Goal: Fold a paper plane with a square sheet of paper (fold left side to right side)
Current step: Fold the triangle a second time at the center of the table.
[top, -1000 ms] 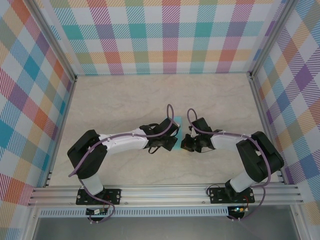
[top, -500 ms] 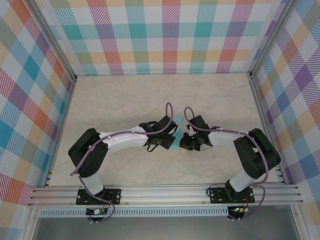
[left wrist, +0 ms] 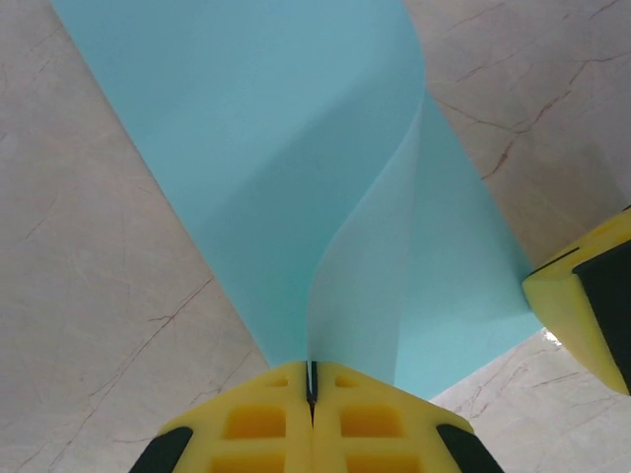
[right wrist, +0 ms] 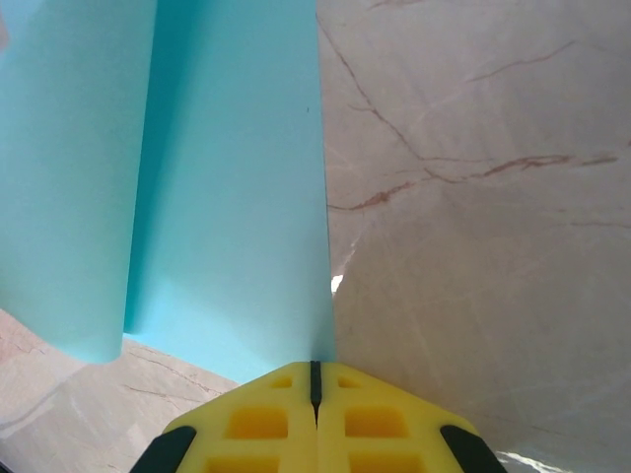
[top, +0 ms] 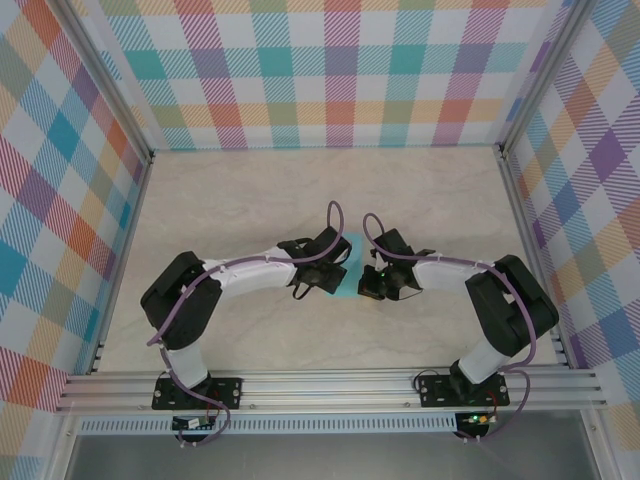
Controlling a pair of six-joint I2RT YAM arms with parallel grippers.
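change: arms edged forward, paper [left wrist: 276, 148] left edge curling rightward | left jaws pinched shut on it | right jaws clamp right edge | fold about half done

Bright, even light; soft shadows

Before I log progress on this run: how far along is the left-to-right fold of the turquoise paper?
Done: the left claw is shut on one edge of the square sheet of paper, and the right claw is shut on its right edge. In hand: the left side stands raised, curling over the flat part. Left: no crease is pressed, and there is no dart shape yet.
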